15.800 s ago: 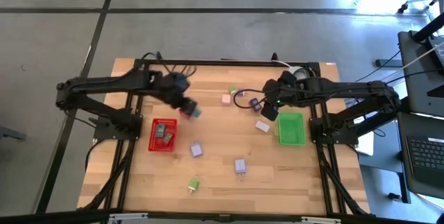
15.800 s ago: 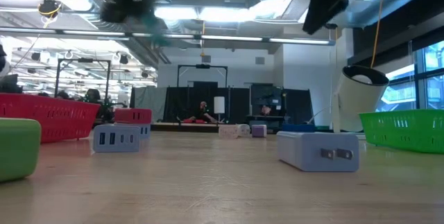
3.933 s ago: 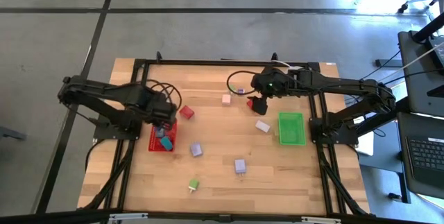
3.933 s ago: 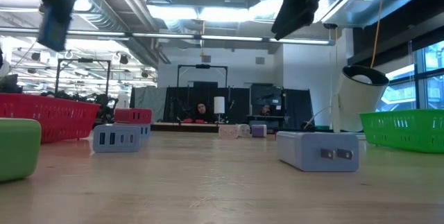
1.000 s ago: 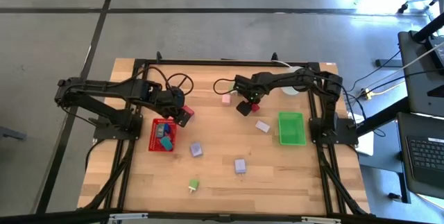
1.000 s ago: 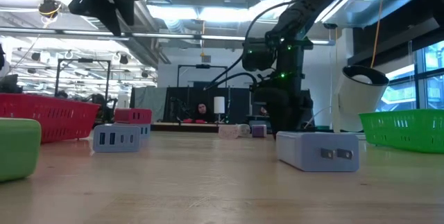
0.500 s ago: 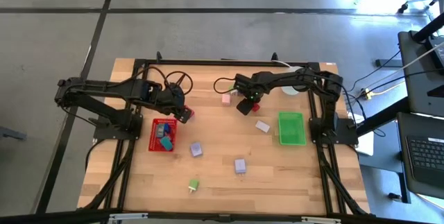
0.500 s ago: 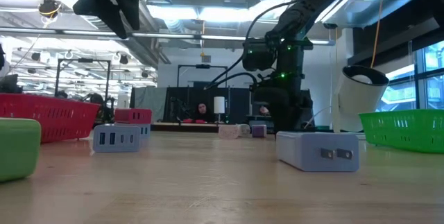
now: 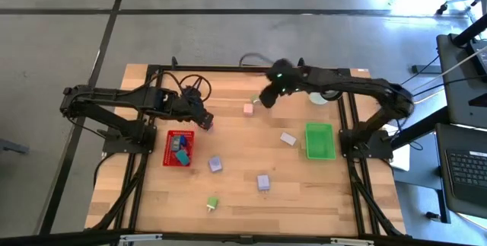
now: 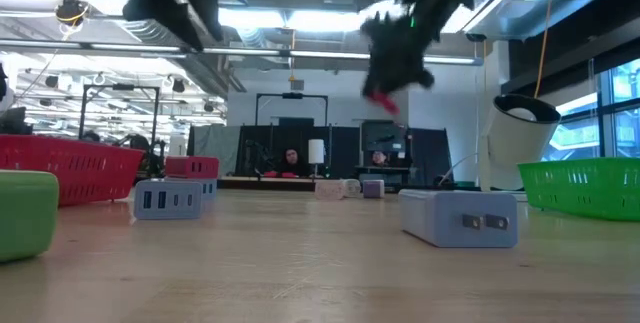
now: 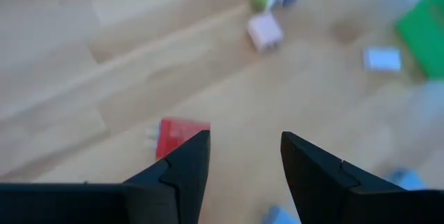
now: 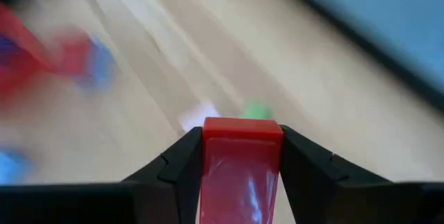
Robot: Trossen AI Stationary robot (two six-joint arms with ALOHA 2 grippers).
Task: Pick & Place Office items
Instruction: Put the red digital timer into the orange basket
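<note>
My right gripper has lifted off the desk with the red block squeezed tight in its fingers. My left gripper hangs with fingers wide and empty over another red block, close to the red tray. I'd carry mine slowly.

The desk was pale, matt wood with visible grain. A red block looked like glossy, smooth plastic. The end effector fingers were matt black plastic.
</note>
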